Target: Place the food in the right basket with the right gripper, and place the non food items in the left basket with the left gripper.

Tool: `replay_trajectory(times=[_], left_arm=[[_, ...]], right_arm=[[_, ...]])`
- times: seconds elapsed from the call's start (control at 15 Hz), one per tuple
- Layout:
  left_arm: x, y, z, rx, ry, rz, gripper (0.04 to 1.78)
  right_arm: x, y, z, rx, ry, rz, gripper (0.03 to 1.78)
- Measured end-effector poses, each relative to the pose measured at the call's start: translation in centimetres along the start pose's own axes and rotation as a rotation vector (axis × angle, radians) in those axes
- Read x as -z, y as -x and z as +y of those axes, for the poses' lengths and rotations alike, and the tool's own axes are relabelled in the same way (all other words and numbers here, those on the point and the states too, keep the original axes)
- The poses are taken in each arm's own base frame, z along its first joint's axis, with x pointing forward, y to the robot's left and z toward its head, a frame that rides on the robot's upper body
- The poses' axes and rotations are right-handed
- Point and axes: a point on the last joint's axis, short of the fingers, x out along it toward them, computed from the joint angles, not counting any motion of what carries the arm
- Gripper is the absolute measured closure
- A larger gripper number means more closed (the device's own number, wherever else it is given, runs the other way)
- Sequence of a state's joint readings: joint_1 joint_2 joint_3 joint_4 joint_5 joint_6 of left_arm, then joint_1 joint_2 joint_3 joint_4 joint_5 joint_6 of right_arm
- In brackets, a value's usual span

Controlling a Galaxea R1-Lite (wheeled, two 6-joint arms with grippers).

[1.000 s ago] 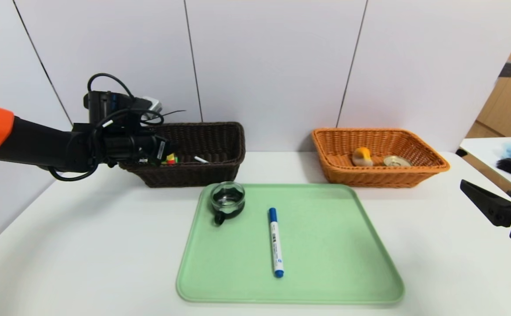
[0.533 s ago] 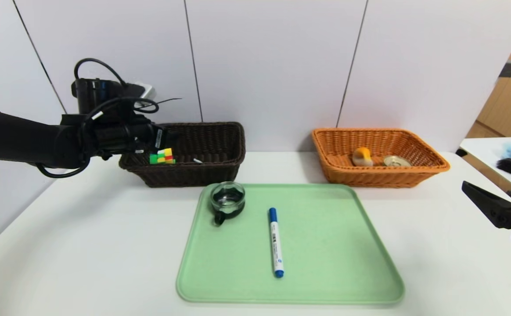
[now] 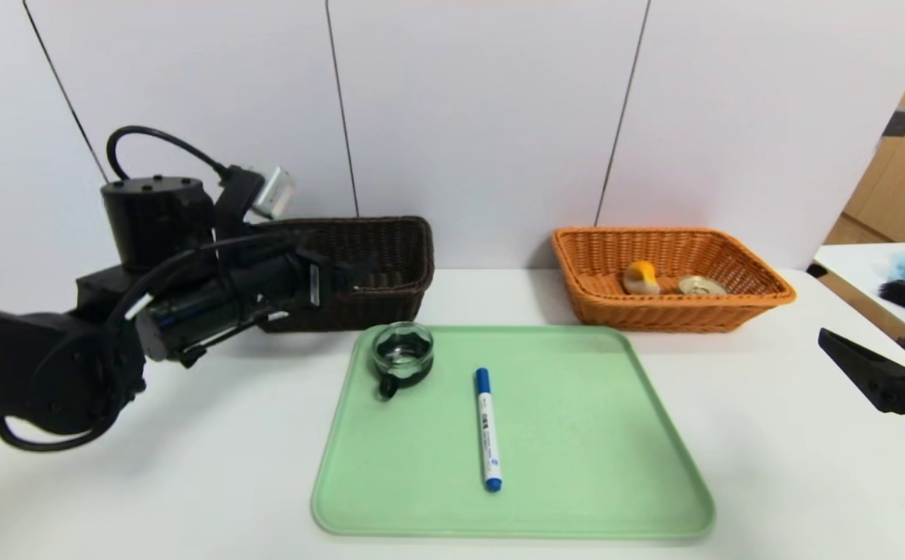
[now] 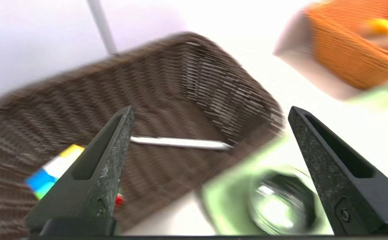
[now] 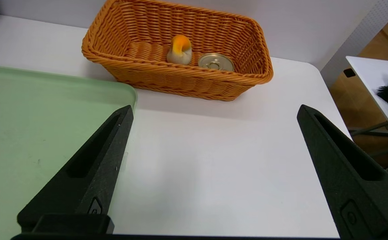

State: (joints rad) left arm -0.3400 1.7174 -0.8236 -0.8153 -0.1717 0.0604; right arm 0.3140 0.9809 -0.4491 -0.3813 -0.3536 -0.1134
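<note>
The white bench (image 3: 732, 404) carries a green tray (image 3: 577, 435) at the middle, with two baskets behind it. The dark basket (image 3: 390, 257) sits at 11 o'clock from the tray, the orange basket (image 3: 600, 303) at 1 o'clock, both with their long sides running left to right along the wall.

The left tool (image 4: 210, 113) hangs in front of the dark basket's left part, above the bench, its jaws spread wide with nothing between them. The right tool (image 5: 214, 113) hangs above the bench's right edge, at 3 o'clock from the tray, jaws also spread wide and bare.

On the tray, the glass cup (image 3: 403, 354) stands upright in the far left corner, at 10 o'clock, its black handle pointing toward the near left. The marker (image 3: 487, 432) lies flat just left of the tray's centre, its long axis running near to far, blue cap at the far end.

In the dark basket the cube (image 4: 52, 171) rests on the floor, and the white pen (image 4: 180, 142) lies flat at a slant to the basket's length, apart from the cube.

In the orange basket the bun (image 5: 179, 50) and the can (image 5: 216, 61) sit side by side, the can upright with its gold lid up.
</note>
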Motion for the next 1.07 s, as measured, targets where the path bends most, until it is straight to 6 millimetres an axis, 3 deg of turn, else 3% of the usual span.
replay_trajectory(times=[0.27, 0.47, 0.73, 1.07], left_arm=[[2.8, 3.2, -3.1, 0.039, -0.011, -0.072, 0.16], [4.5, 4.6, -4.3, 0.070, -0.008, -0.080, 0.15], [6.7, 4.0, -5.0, 0.093, -0.012, -0.057, 0.14], [10.8, 2.5, -5.4, 0.070, -0.016, 0.020, 0.13]], right_arm=[[0.1, 0.0, 0.0, 0.003, 0.002, 0.006, 0.11], [0.3, -0.1, 0.0, 0.001, 0.004, 0.012, 0.11], [0.3, -0.1, 0.0, 0.001, 0.005, 0.015, 0.11], [0.3, -0.2, 0.0, 0.007, 0.005, 0.019, 0.11]])
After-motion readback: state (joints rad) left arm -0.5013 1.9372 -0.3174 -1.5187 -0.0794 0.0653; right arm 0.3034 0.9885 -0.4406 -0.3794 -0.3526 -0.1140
